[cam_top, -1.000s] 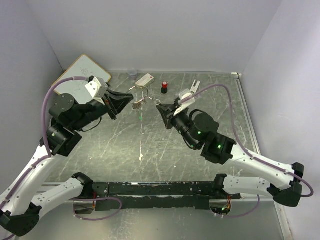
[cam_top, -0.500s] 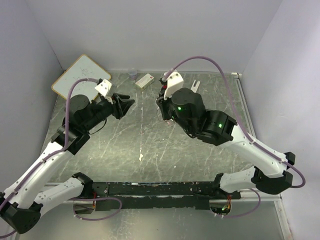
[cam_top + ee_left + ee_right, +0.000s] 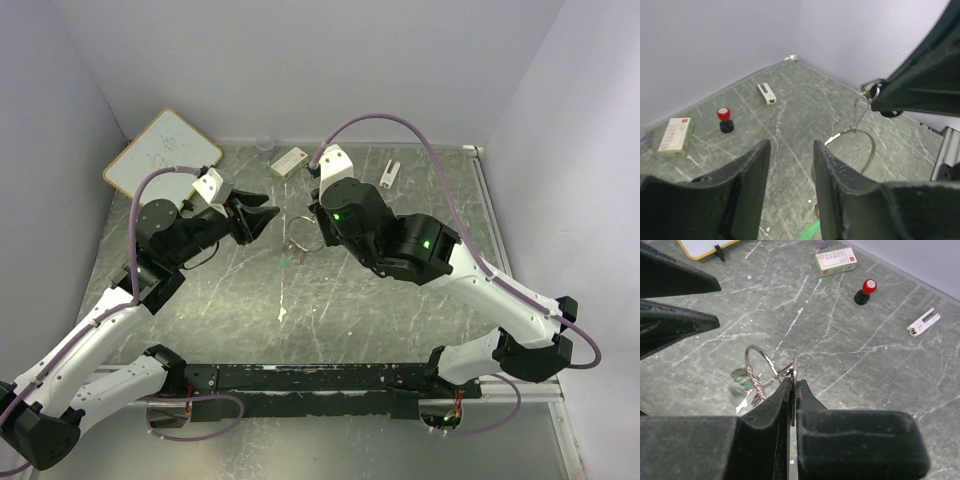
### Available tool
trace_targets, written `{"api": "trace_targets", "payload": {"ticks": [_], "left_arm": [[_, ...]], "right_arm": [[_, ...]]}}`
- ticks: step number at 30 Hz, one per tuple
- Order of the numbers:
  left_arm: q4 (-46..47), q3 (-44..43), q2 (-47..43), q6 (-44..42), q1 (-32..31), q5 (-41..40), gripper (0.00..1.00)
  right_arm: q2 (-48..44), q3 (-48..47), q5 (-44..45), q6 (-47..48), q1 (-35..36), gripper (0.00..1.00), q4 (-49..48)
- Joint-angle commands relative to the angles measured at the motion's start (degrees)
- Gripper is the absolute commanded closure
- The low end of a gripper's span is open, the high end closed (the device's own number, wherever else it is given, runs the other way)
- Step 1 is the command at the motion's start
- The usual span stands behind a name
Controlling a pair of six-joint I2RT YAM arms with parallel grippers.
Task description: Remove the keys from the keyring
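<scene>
The keyring (image 3: pixel 758 359) is a thin silver wire loop hanging from a small linked ring. My right gripper (image 3: pixel 794 381) is shut on that small ring and holds it above the table. A green-headed key (image 3: pixel 740 378) dangles blurred under the loop; I cannot make out a black-headed key. In the top view the keyring (image 3: pixel 297 233) hangs just left of my right gripper (image 3: pixel 313 226). My left gripper (image 3: pixel 268 207) is open and empty, a little left of the ring. In the left wrist view the loop (image 3: pixel 863 146) hangs beyond my open left gripper (image 3: pixel 791 146).
A red-and-black stamp (image 3: pixel 865 290), a white box (image 3: pixel 289 161) and a small white clip-like piece (image 3: pixel 390 172) lie near the back wall. A whiteboard (image 3: pixel 160 155) leans at the back left. A small cup (image 3: pixel 264 148) stands by the wall.
The left gripper came down a little and the right gripper turned. The keyring, earlier near the back between both grippers, now hangs from the right gripper nearer the table's middle. The left gripper is apart from it.
</scene>
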State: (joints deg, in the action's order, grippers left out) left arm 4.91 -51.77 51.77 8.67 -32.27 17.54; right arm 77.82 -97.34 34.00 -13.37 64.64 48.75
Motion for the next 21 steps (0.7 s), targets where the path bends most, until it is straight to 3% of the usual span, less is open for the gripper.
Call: {"api": "trace_targets", "payload": {"ticks": [1, 4, 9, 21], "left_arm": [[8.3, 3.5, -1.5, 2.5, 0.3, 7.9, 0.46], [11.6, 5.3, -1.5, 3.3, 0.3, 12.7, 0.35], [20.3, 9.1, -2.1, 5.1, 0.3, 18.6, 0.30], [39.6, 16.2, 1.7, 10.3, 0.3, 19.7, 0.36]], "right_arm": [[0.0, -1.4, 1.0, -0.7, 0.3, 1.00, 1.7], [-0.3, -0.8, 1.1, -0.7, 0.3, 1.00, 1.1], [-0.8, 0.4, 0.9, -0.5, 0.4, 1.00, -0.6], [-0.4, 0.7, 1.0, 0.0, 0.7, 1.00, -1.2]]}}
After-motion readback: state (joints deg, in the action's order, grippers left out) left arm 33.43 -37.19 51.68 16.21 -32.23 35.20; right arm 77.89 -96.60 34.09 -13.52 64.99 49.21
